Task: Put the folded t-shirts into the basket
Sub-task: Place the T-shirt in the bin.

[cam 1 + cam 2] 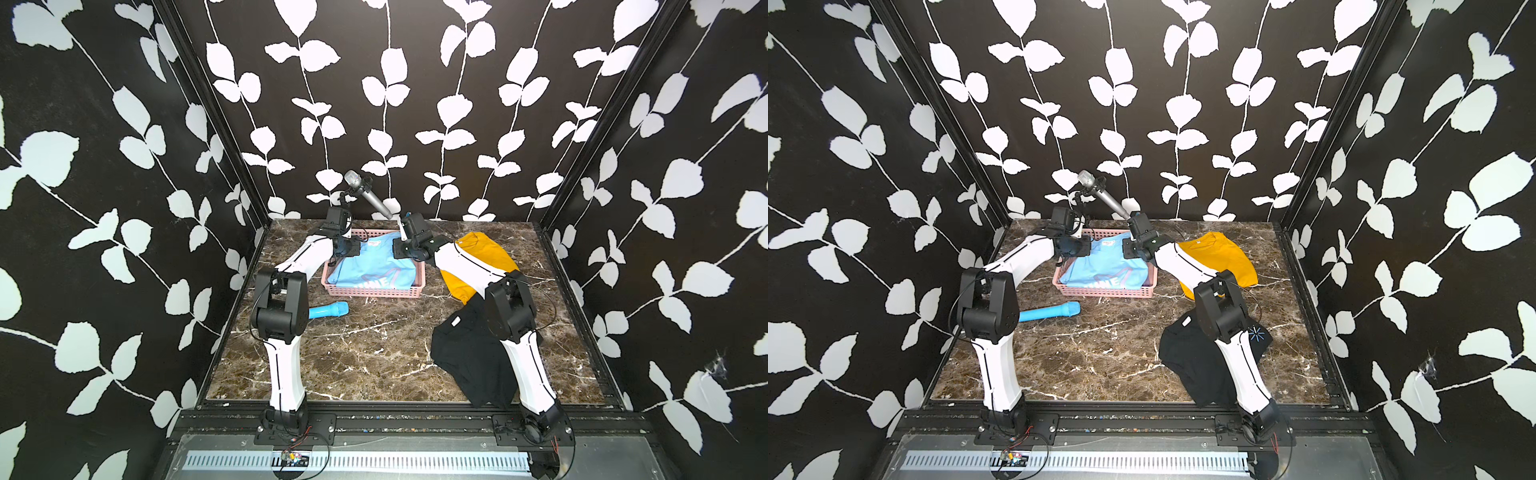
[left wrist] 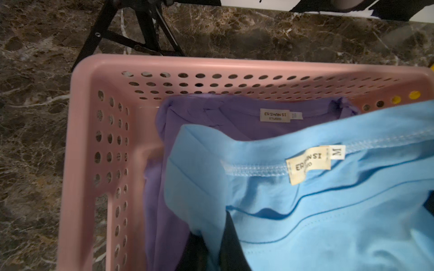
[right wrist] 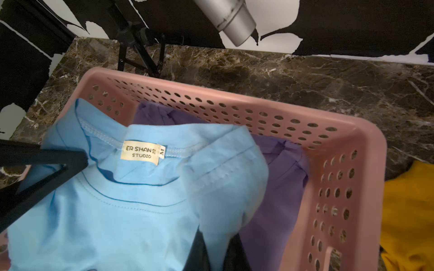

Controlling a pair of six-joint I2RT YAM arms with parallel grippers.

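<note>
The pink basket (image 1: 374, 293) stands at the back middle of the table, its perforated wall close in the left wrist view (image 2: 98, 140). A lilac t-shirt (image 2: 211, 117) lies inside it. Above that hangs the light blue t-shirt (image 1: 370, 262), collar end raised. My left gripper (image 2: 215, 248) is shut on one collar-end corner of it, my right gripper (image 3: 217, 251) on the other. In both top views the two wrists sit over the basket's far end. The mustard-yellow t-shirt (image 1: 482, 253) lies right of the basket. The black t-shirt (image 1: 469, 353) lies at the front right, partly under my right arm.
A small blue cylinder (image 1: 328, 310) lies on the marble in front of the basket's left corner. A silver microphone (image 1: 365, 191) on a black tripod (image 2: 131, 35) stands just behind the basket, close above both wrists. Patterned walls enclose three sides of the table.
</note>
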